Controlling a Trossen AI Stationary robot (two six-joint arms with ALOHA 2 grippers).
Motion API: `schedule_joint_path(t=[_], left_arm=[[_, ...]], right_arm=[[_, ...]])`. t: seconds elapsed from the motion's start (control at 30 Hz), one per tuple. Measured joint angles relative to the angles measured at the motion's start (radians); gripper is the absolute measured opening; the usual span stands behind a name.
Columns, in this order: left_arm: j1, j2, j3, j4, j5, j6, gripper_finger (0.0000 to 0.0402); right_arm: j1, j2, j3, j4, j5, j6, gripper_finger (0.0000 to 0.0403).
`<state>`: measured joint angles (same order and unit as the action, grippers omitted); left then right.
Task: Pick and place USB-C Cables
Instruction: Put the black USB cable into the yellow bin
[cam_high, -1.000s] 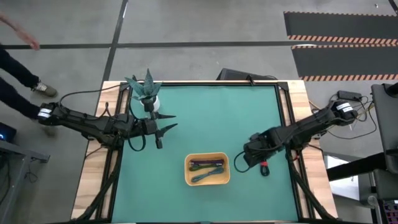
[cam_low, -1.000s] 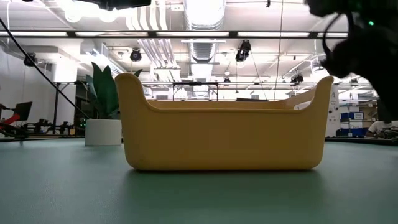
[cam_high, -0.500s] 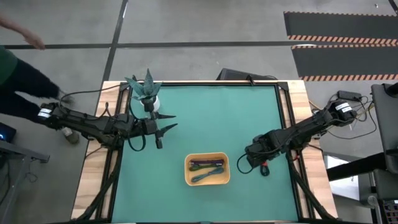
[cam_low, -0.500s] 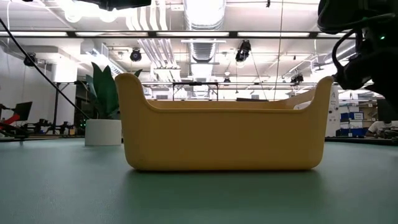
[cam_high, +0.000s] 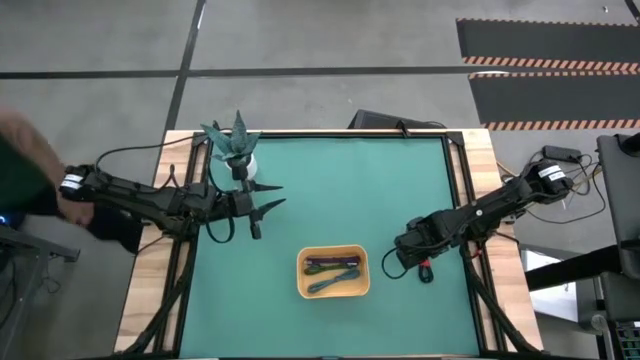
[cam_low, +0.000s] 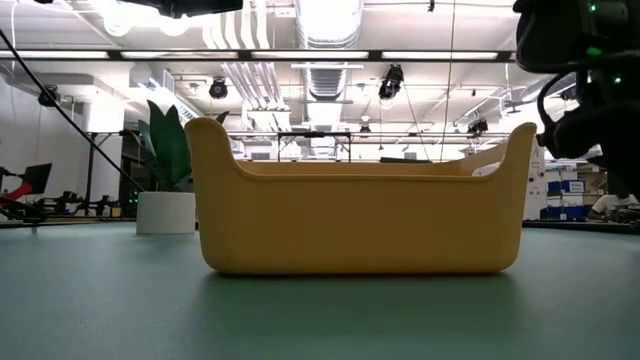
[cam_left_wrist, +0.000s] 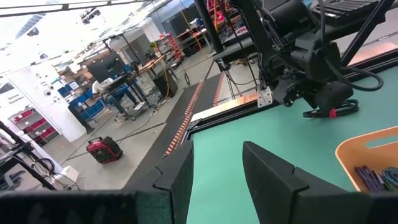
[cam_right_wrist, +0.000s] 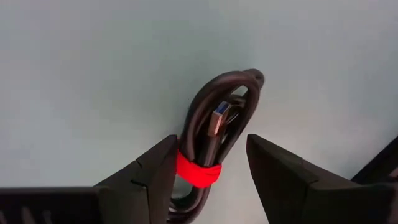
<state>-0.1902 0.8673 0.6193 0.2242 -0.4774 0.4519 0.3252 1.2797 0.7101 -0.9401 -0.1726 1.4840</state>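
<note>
Right pincer (cam_right_wrist: 208, 171), fingers apart, straddles the black red-banded cable bundle (cam_right_wrist: 214, 140) near the bench's right edge; closing appears next.

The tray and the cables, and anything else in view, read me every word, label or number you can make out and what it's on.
None can be read.
Orange tray: no print shows.
Black cable with the red band: the band is blank.
Shelves and boxes behind the table: any labels are too small and blurred to read.
</note>
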Motion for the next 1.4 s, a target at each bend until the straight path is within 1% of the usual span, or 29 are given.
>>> schedule_joint_path(t=[0.33, 0.47, 0.67, 0.83, 1.13, 1.33, 1.4], left_arm=[[0.000, 0.000, 0.000, 0.000, 0.000, 0.000, 0.0123], [0.000, 0.000, 0.000, 0.000, 0.000, 0.000, 0.0123], [0.000, 0.000, 0.000, 0.000, 0.000, 0.000, 0.0123], [0.000, 0.000, 0.000, 0.000, 0.000, 0.000, 0.0123], [0.000, 0.000, 0.000, 0.000, 0.000, 0.000, 0.0123], [0.000, 0.000, 0.000, 0.000, 0.000, 0.000, 0.0123], [0.000, 0.000, 0.000, 0.000, 0.000, 0.000, 0.0123]], right_arm=[[0.000, 0.000, -0.038, 0.079, 0.020, 0.004, 0.0179], [0.000, 0.000, -0.048, 0.099, 0.024, 0.010, 0.0159], [0.000, 0.000, -0.050, 0.112, 0.026, 0.010, 0.0118], [0.000, 0.000, -0.050, 0.116, 0.026, 0.010, 0.0099], [0.000, 0.000, -0.050, 0.117, 0.027, 0.006, 0.0096], [0.000, 0.000, -0.048, 0.115, 0.045, -0.033, 0.0095], [0.000, 0.000, -0.037, 0.115, 0.067, -0.050, 0.0095]])
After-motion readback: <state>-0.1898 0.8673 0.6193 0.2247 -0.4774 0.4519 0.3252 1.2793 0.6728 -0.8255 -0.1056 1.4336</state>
